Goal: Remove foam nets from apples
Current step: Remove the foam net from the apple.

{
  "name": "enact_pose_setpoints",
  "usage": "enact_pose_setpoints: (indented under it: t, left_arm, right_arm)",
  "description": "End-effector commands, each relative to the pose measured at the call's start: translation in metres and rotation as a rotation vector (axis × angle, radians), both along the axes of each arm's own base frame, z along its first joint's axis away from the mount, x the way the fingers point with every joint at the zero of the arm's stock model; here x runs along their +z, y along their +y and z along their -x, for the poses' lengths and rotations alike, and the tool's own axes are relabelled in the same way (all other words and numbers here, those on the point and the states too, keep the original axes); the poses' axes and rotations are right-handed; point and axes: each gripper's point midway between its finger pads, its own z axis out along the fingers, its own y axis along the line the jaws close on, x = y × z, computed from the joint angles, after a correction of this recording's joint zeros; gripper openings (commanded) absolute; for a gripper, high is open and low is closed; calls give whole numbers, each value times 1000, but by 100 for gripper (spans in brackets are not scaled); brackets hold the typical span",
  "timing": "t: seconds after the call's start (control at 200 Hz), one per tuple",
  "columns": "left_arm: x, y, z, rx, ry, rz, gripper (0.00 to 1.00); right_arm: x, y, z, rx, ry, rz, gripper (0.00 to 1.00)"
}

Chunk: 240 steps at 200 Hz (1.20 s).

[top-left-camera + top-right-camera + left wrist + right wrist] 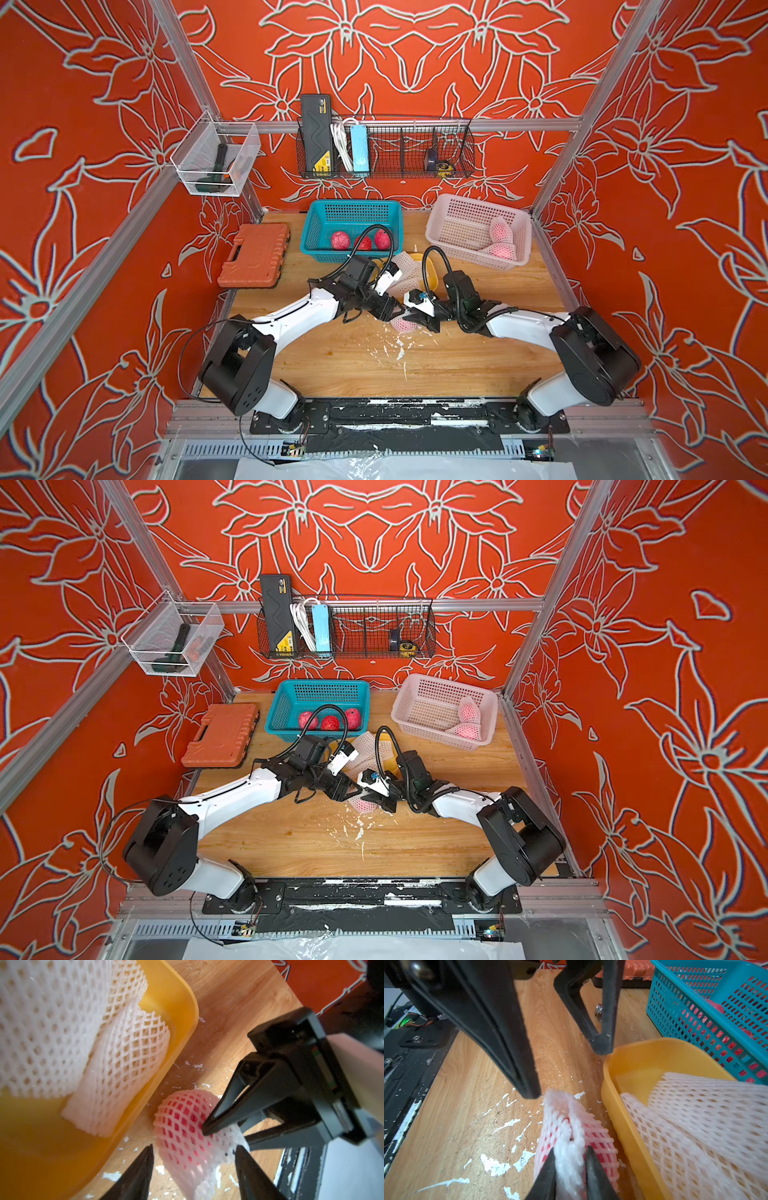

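One apple in its foam net [401, 324] [364, 806] lies on the wooden table between my two grippers. My right gripper [570, 1151] [419, 319] is shut on the bunched end of that foam net [569, 1126]. My left gripper [194, 1153] [392, 311] stands open, with its fingers on either side of the net's other end [182, 1126] and not touching it. Three bare red apples [340, 240] sit in the blue basket [316, 224]. Two netted apples [500, 229] lie in the white basket [457, 208]. Empty foam nets [52, 1028] [695, 1118] fill the yellow tray [178, 1001] [643, 1053].
The yellow tray stands right behind the netted apple, with the blue basket [695, 1001] just beyond it. An orange tool case [254, 254] lies at the left. White foam crumbs [395, 349] are scattered on the table in front of the grippers.
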Motion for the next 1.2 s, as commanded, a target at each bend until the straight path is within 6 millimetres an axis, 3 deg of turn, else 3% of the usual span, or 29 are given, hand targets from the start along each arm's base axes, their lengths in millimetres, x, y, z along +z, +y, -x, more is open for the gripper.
enact_pose_setpoints:
  t: [0.0,0.15,0.315,0.711,0.971,1.196]
  left_arm:
    - [19,14,-5,13,-168,-28,71]
    - [9,24,9,-33,-252,-44,72]
    - [4,19,26,-118,-320,28,69]
    - [-8,0,17,-189,-291,66,56]
    - [-13,-10,19,-239,-236,92,40]
    - [2,-14,19,-245,-234,116,9]
  right_arm:
    - [6,2,-3,7,-11,-21,25]
    - [7,1,-4,0,-12,-19,25]
    - [7,0,-5,-5,-12,-19,25]
    - [6,-3,-3,-8,-12,-6,26]
    - [6,-5,-5,-19,-28,11,29]
    - [13,-8,-8,-43,-28,6,39]
